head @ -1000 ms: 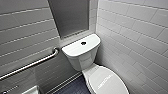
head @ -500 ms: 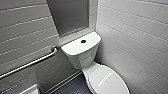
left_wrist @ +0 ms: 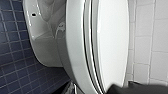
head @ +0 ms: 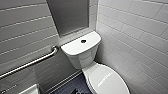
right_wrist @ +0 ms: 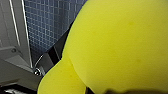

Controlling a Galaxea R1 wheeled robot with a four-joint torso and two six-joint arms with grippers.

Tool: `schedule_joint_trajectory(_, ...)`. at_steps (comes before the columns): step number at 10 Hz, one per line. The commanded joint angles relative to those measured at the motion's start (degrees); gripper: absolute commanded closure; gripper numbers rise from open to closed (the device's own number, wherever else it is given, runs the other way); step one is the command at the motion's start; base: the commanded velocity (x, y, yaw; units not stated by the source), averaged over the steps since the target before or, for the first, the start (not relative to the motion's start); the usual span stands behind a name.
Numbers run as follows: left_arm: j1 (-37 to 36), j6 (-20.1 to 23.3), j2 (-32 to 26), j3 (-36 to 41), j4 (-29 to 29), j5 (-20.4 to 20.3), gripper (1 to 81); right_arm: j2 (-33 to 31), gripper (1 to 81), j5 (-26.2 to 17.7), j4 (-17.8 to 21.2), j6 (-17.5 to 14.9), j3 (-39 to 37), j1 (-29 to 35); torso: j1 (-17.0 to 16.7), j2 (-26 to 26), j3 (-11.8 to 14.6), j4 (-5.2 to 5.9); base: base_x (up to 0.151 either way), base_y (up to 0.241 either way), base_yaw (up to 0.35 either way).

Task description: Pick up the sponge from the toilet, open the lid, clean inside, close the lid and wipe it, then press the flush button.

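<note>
The white toilet [head: 82, 58] stands in the corner, and its oval lid [head: 107, 81] is down over the bowl. The dark round flush button [head: 83, 41] sits in the middle of the tank top. In the right wrist view the bright yellow sponge [right_wrist: 120, 47] looms very close, gripped by my right gripper. The left wrist view looks along the side of the bowl [left_wrist: 47, 50] and the closed lid [left_wrist: 112, 42]. Dark parts of my left gripper [left_wrist: 127, 87] show at the picture's edge near the lid, open with nothing in them.
A metal grab bar [head: 30, 63] runs along the tiled wall left of the tank. White tiled wall [head: 135, 37] is tight against the toilet's right side. The floor [head: 72, 87] has small dark blue tiles. A white fixture's corner [head: 30, 90] shows at the lower left.
The head view has shifted only slightly. The toilet, lid and button stand as before.
</note>
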Motion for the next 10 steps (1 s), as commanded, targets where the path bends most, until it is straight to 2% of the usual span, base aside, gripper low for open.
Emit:
schedule_joint_trajectory(1, -5.6, -0.3, 2.8, -1.0, -0.2, 2.3, 1.0, -1.7, 81.1, -2.3, -1.7, 0.0, 0.9, -0.1, 0.0, 0.0, -2.5, 0.00, 0.000, 0.000, 0.000)
schedule_joint_trajectory(2, -6.2, -0.4, 4.0, -1.5, -0.1, 2.4, 1.0, -1.6, 81.1, -2.3, -1.7, 0.0, 0.8, -0.1, 0.0, 0.0, -3.7, 0.00, 0.000, 0.000, 0.000)
schedule_joint_trajectory(3, -6.9, -0.4, 4.7, -1.3, -0.2, 2.4, 1.0, -1.5, 81.1, -2.2, -1.7, 0.0, 0.8, 0.0, 0.0, 0.0, -1.0, 0.00, 0.000, 0.000, 0.000)
schedule_joint_trajectory(7, -8.4, -1.8, 6.6, -2.1, -0.2, 2.4, 1.0, -1.2, 81.1, -2.2, -1.6, 0.1, 0.5, 0.2, 0.0, 0.0, -2.0, 0.00, 0.000, 0.000, 0.000)
schedule_joint_trajectory(10, -9.2, -4.0, 9.6, -6.2, -0.2, 2.3, 1.0, -0.8, 81.1, -2.2, -1.6, 0.1, 0.5, 0.5, 0.0, 0.0, -2.0, 0.00, 0.000, 0.000, 0.000)
